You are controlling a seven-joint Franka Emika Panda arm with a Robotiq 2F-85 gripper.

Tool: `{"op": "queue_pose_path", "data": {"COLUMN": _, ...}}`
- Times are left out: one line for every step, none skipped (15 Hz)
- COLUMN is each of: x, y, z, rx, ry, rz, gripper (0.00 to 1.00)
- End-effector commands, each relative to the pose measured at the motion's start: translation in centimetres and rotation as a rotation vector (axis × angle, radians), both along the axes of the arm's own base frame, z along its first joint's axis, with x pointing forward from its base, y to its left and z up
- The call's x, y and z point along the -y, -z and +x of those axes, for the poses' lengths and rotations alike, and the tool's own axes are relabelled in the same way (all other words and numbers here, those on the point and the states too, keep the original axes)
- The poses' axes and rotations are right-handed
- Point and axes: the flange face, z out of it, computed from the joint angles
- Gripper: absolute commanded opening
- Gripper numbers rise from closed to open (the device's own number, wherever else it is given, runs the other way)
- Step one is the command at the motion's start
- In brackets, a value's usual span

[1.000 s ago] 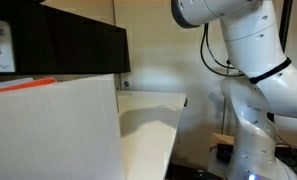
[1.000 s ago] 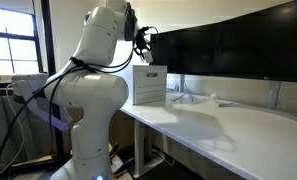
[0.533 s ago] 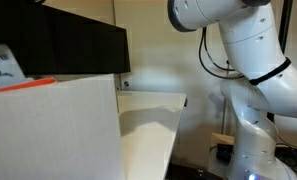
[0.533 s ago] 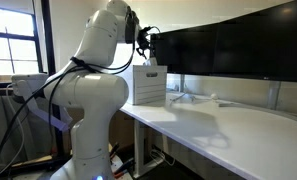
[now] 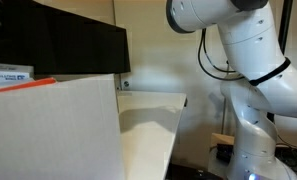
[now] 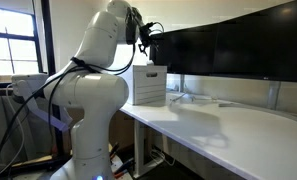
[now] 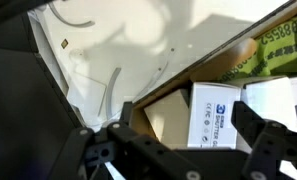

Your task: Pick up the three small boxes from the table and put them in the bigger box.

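The fingers (image 7: pixel 268 145) stand spread and released, gripping nothing. The white-and-blue carton (image 7: pixel 213 112) lies below them, at 3 o'clock in the wrist view, apparently inside the box (image 5: pixel 58 130); how deep it rests is unclear. In an exterior view it lies flat at the box rim at 9 o'clock. Half a second earlier it was higher and tilted. Judgement: this carton is delivered. Next, check the desk (image 5: pixel 148 125) for remaining cartons.

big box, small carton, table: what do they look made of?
Big box: looks like cardboard, matte pale outside, brown inner flaps in the wrist view.
Carton: probably printed paperboard, white with blue print.
Table: smooth cream top, slight sheen; laminate perhaps, cannot tell.
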Motion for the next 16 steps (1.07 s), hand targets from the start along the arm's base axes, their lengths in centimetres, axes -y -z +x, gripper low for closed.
{"op": "queue_pose_path", "data": {"x": 3.1, "y": -1.5, "z": -0.2, "rx": -0.046, "ry": 0.079, "rz": -0.066, "gripper": 1.0}}
{"op": "queue_pose_path", "data": {"x": 4.4, "y": -2.1, "z": -0.2, "rx": -0.067, "ry": 0.12, "rz": -0.069, "gripper": 1.0}}
{"op": "queue_pose_path", "data": {"x": 5.5, "y": -2.6, "z": -0.2, "rx": -0.075, "ry": 0.16, "rz": -0.075, "gripper": 1.0}}
{"op": "queue_pose_path", "data": {"x": 6.8, "y": -3.3, "z": -0.1, "rx": -0.087, "ry": 0.196, "rz": -0.076, "gripper": 1.0}}
{"op": "queue_pose_path", "data": {"x": 8.0, "y": -3.9, "z": 0.0, "rx": -0.094, "ry": 0.225, "rz": -0.076, "gripper": 1.0}}
{"op": "queue_pose_path", "data": {"x": 9.4, "y": -4.8, "z": 0.2, "rx": -0.103, "ry": 0.255, "rz": -0.062, "gripper": 1.0}}
{"op": "queue_pose_path", "data": {"x": 10.5, "y": -5.6, "z": 0.2, "rx": -0.104, "ry": 0.278, "rz": -0.049, "gripper": 1.0}}
{"op": "queue_pose_path", "data": {"x": 12.1, "y": -6.5, "z": 0.4, "rx": -0.107, "ry": 0.3, "rz": -0.02, "gripper": 1.0}}
{"op": "queue_pose_path", "data": {"x": 13.1, "y": -7.2, "z": 0.6, "rx": -0.102, "ry": 0.321, "rz": 0.003, "gripper": 1.0}}
{"op": "queue_pose_path", "data": {"x": 14.5, "y": -8.0, "z": 0.9, "rx": -0.103, "ry": 0.338, "rz": 0.026, "gripper": 1.0}}
{"op": "queue_pose_path", "data": {"x": 16.0, "y": -8.6, "z": 1.2, "rx": -0.105, "ry": 0.356, "rz": 0.048, "gripper": 1.0}}
{"op": "queue_pose_path", "data": {"x": 17.6, "y": -9.2, "z": 1.6, "rx": -0.114, "ry": 0.373, "rz": 0.075, "gripper": 1.0}}
{"op": "queue_pose_path", "data": {"x": 18.9, "y": -9.7, "z": 1.7, "rx": -0.123, "ry": 0.391, "rz": 0.101, "gripper": 1.0}}
{"op": "queue_pose_path", "data": {"x": 20.2, "y": -10.1, "z": 1.9, "rx": -0.131, "ry": 0.41, "rz": 0.125, "gripper": 1.0}}
{"op": "queue_pose_path", "data": {"x": 21.8, "y": -10.5, "z": 2.2, "rx": -0.146, "ry": 0.424, "rz": 0.149, "gripper": 1.0}}
{"op": "queue_pose_path", "data": {"x": 22.7, "y": -10.7, "z": 2.3, "rx": -0.158, "ry": 0.438, "rz": 0.166, "gripper": 1.0}}
